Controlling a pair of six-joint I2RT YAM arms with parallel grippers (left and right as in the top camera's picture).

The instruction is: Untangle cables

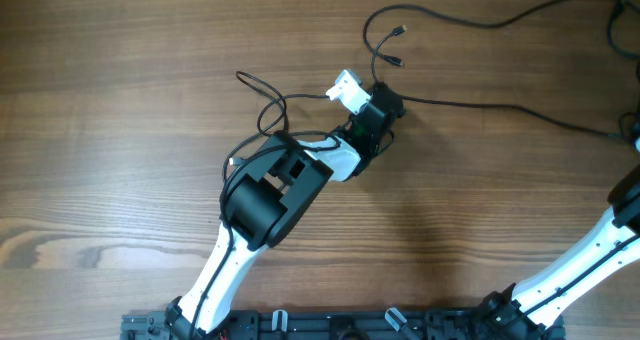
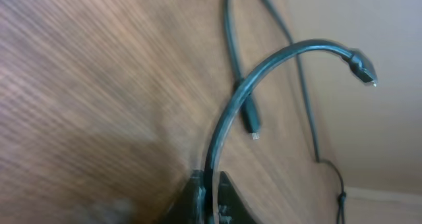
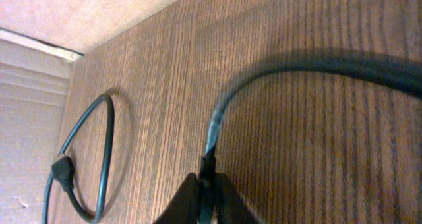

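Cables (image 2: 290, 51): sprawled on surface (image 1: 120, 130) beyond left tool (image 2: 211, 191), one strand arching up from its clenched pinch. Right tool (image 3: 208, 181), well apart from left tool, clamps another stretch. Risk: thin cord slips free, or opposing pulls tighten loops beside left tool.

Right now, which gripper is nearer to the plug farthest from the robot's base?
Left. The left gripper sits close beside the plug, pinching a cable; the right gripper, also pinching cable, is far off by the table's right edge.

The left arm (image 1: 232, 250) and right arm (image 1: 585, 260) have white links and black joints; the left end effector (image 2: 211, 184) is black, its camera module (image 1: 347, 87) white.
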